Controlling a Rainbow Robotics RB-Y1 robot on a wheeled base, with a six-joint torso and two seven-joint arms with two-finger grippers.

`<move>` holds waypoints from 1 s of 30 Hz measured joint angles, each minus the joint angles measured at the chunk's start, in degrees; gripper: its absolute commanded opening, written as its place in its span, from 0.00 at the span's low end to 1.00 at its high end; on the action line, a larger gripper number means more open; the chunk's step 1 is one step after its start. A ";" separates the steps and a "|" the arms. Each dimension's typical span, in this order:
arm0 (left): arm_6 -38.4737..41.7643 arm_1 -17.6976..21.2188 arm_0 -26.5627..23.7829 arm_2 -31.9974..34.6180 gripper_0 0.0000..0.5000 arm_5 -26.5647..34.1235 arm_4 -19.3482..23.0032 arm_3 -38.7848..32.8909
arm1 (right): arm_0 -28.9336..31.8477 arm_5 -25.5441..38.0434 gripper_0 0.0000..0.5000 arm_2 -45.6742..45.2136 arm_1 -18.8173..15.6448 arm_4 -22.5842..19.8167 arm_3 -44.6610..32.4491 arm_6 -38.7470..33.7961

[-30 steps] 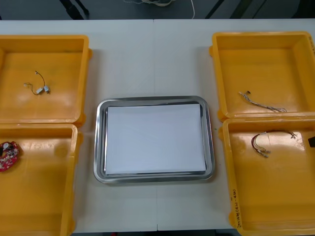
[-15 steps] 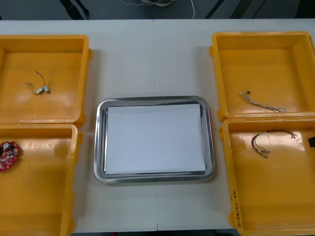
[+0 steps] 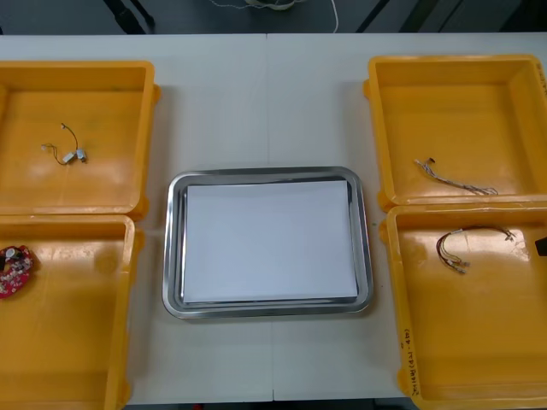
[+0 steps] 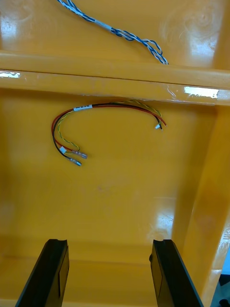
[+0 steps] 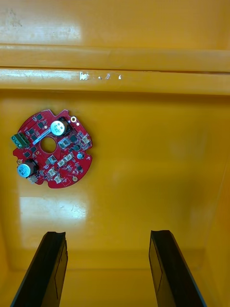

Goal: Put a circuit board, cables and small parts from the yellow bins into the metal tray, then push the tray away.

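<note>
A round red circuit board [image 3: 13, 271] lies in the near-left yellow bin [image 3: 77, 342]. In the left wrist view my left gripper [image 5: 108, 271] hangs open over that bin's floor, with the board [image 5: 51, 149] ahead of its fingers and apart from them. My right gripper [image 4: 111, 273] is open above the near-right bin [image 3: 479, 342]. The red and yellow cable [image 4: 96, 124] lies a little beyond its fingertips, untouched. The metal tray [image 3: 173, 248], white inside, sits between the bins with nothing in it.
A twisted blue and white cable [image 3: 453, 178] lies in the far-right bin [image 3: 513, 102] and also shows past the bin wall [image 4: 120, 33]. A short dark cable with small metal parts [image 3: 67, 147] rests in the far-left bin [image 3: 102, 179]. Bare table lies beyond the tray.
</note>
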 measured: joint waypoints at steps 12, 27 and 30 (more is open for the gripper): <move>0.00 0.00 0.00 0.00 1.00 0.00 0.00 0.00 | 0.00 0.00 1.00 0.00 0.00 0.00 0.00 0.00; 0.00 0.00 0.00 0.00 1.00 0.00 0.00 0.00 | 0.00 0.00 1.00 0.00 0.00 0.00 0.00 0.00; 0.00 0.00 0.00 0.00 1.00 0.00 0.00 0.00 | 0.00 0.00 1.00 0.00 0.00 0.00 0.00 0.00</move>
